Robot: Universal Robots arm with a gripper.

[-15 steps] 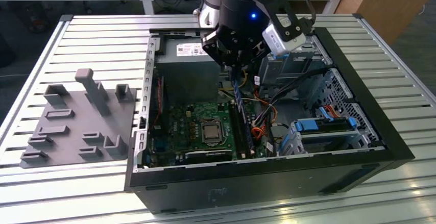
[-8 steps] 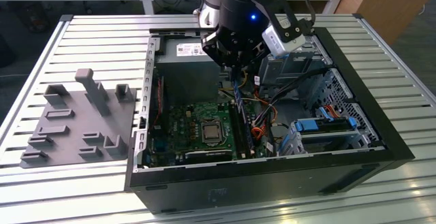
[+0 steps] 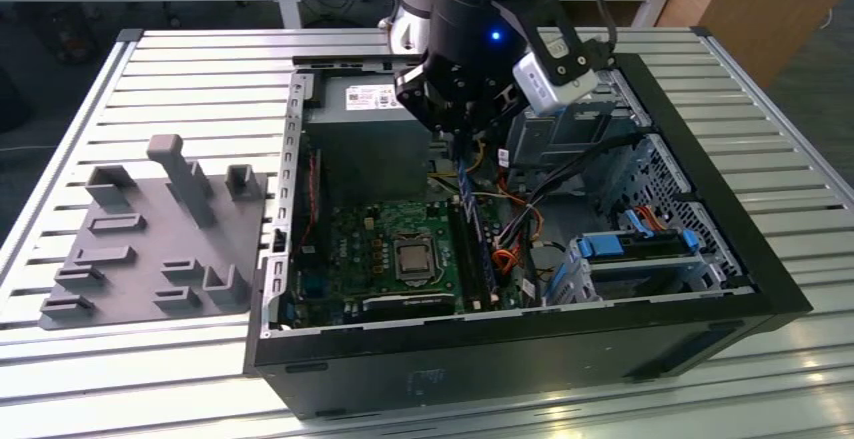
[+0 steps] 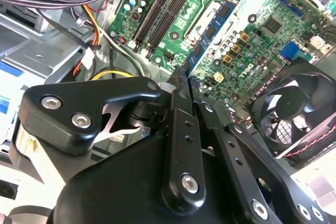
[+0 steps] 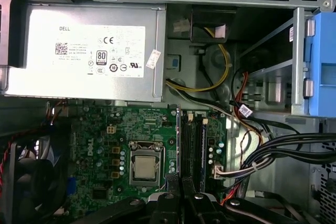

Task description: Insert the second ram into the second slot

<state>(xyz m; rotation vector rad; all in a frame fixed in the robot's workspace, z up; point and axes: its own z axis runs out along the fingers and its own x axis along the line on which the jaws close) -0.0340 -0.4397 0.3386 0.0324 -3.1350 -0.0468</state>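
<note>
Exterior view: the claw [image 3: 461, 142] (clamped shut) pinches the second ram [image 3: 463, 181], which hangs just below it.

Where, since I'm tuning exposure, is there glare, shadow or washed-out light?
Exterior view: glare on the table slats; the gripper, shut on the ram, hangs against a dim case. First wrist view: the fan sits in shadow. Second wrist view: the drive bay is washed out.

White label [image 5: 100, 48] with barcode, round marks and fine print, on power supply [image 5: 31, 80]. Small white sticker [image 5: 154, 59] just beside label. Printed white tag [image 5: 245, 111] on black cable [image 5: 273, 123].
</note>
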